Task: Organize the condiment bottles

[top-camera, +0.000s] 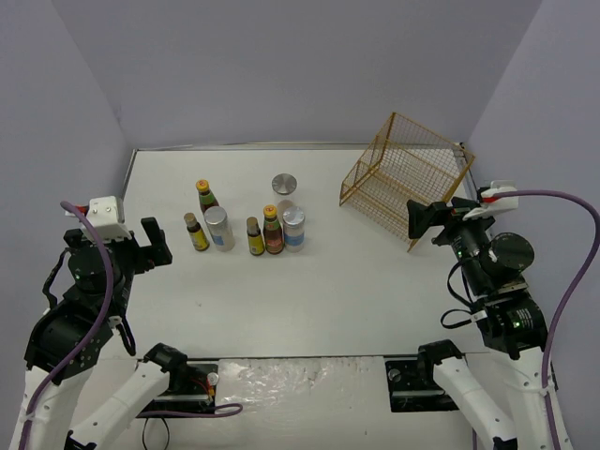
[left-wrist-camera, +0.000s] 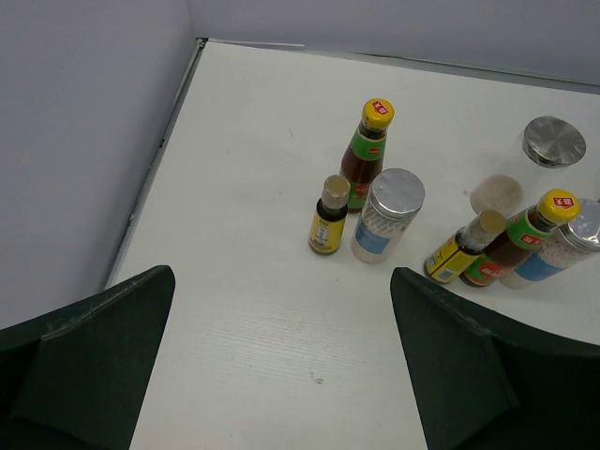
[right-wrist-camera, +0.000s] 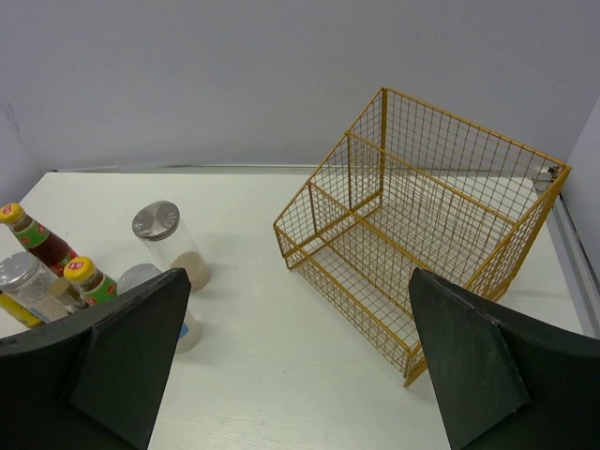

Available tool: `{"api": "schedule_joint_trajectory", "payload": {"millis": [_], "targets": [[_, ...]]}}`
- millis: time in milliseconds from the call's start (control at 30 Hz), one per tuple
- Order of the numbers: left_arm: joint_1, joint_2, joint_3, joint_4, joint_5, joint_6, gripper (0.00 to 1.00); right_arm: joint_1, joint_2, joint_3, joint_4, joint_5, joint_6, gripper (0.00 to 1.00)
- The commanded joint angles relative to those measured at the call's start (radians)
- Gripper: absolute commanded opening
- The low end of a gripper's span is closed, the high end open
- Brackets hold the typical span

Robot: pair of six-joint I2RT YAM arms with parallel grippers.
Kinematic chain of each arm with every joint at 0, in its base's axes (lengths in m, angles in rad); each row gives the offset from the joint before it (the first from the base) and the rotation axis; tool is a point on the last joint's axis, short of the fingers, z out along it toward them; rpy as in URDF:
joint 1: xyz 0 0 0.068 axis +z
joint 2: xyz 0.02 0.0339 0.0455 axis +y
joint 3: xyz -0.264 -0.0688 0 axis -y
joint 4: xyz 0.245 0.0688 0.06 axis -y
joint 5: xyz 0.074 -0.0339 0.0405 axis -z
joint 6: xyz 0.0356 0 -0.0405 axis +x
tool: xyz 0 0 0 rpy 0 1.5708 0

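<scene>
Seven condiment bottles stand upright in a loose cluster well to the left of the gold wire basket, and none of them is in it. The nearest to the basket is a pale jar that touches, or nearly touches, a tall yellow-capped bottle. A lone silver-lidded jar sits just behind that pair. The farthest from the basket are a tall yellow-capped bottle, a small brown bottle and another pale jar, all packed close together. The left gripper hangs on the far side of the cluster from the basket, with its jaws spread wide and nothing between them. The right gripper hovers just beside the basket's near corner, equally wide open and equally empty. I judge that no bottle has been picked yet. The main hazard is the crowding. Fingers this far apart, closing on one bottle, would likely brush its neighbour, and the slim brown ones look narrow at the base and easy to topple. A fall could then spread through the group or send a bottle rolling across the table. The pale jars look smooth and straight-sided, so a high or off-centre grip might let one slip or twist. The basket looks light, and its wire could snag a finger of the arm that is already close to it. A bottle bumped against its low front rim might push the whole basket back instead of going in.
</scene>
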Motion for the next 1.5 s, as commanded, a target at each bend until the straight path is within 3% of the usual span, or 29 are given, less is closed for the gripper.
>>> {"api": "schedule_joint_trajectory", "payload": {"millis": [0, 167, 300, 367, 500, 667, 900, 1200, 1467], "targets": [[-0.005, 0.008, 0.013, 0.020, 0.004, -0.004, 0.97, 0.009, 0.040, -0.007, 0.080, -0.008, 0.007, 1.00], [-0.003, 0.034, 0.027, 0.022, -0.002, -0.001, 0.97, 0.009, 0.053, -0.044, 0.078, 0.037, 0.095, 1.00], [-0.004, 0.064, 0.039, 0.022, 0.015, -0.006, 0.97, 0.009, 0.103, -0.046, 0.092, -0.087, 0.020, 1.00], [-0.005, 0.086, 0.043, 0.015, 0.030, -0.017, 0.97, 0.013, 0.161, -0.035, 0.109, -0.196, -0.039, 1.00], [-0.003, 0.135, 0.047, 0.007, 0.065, -0.018, 0.97, 0.092, 0.329, 0.017, 0.142, -0.273, -0.075, 1.00], [-0.003, 0.178, 0.051, -0.003, 0.079, -0.028, 0.97, 0.368, 0.512, 0.034, 0.314, -0.174, -0.118, 1.00], [-0.003, 0.165, 0.009, 0.031, 0.085, -0.050, 0.97, 0.539, 0.730, 0.031, 0.622, -0.144, -0.129, 0.94], [-0.003, 0.165, 0.006, 0.041, 0.069, -0.053, 0.97, 0.610, 0.990, 0.125, 0.823, -0.066, -0.101, 0.82], [-0.002, 0.169, 0.001, 0.037, 0.076, -0.050, 0.97, 0.615, 1.089, 0.129, 0.925, 0.017, -0.069, 0.69]]}}
